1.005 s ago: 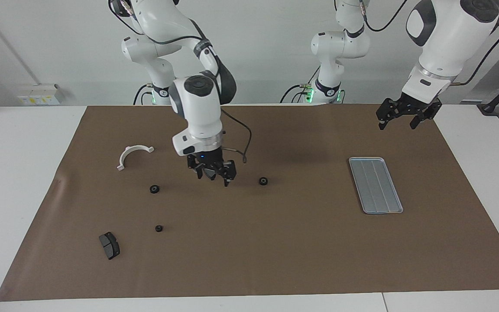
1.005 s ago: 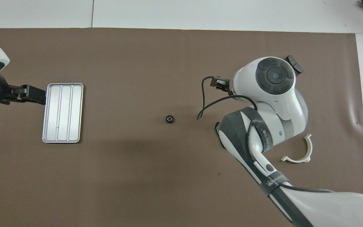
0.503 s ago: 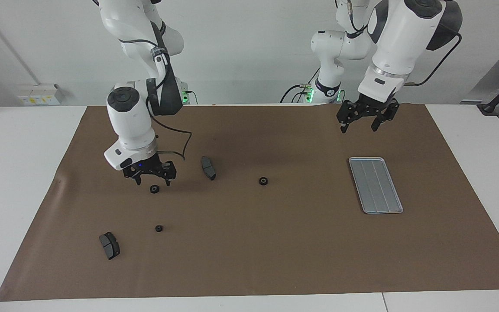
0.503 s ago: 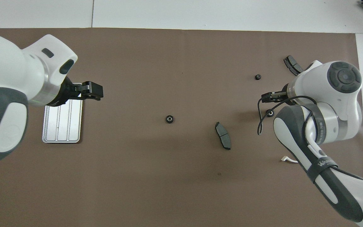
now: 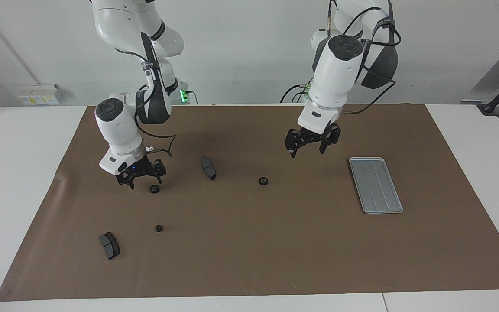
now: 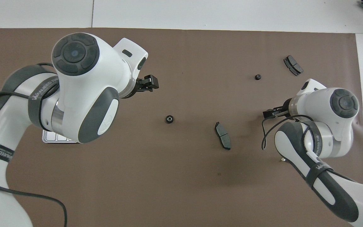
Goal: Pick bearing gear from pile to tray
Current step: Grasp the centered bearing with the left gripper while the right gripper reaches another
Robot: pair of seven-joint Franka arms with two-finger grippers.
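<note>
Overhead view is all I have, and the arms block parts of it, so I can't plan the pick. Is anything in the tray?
Observer: No. In the facing view the tray holds nothing.
Operator: Is a gear hidden by the right gripper?
Observer: Yes. A small black gear lies on the brown mat, just beside the open right gripper, which hovers low.
Operator: And the left gripper's height?
Observer: The left gripper is open and holds nothing. It is raised well above bare mat.
</note>
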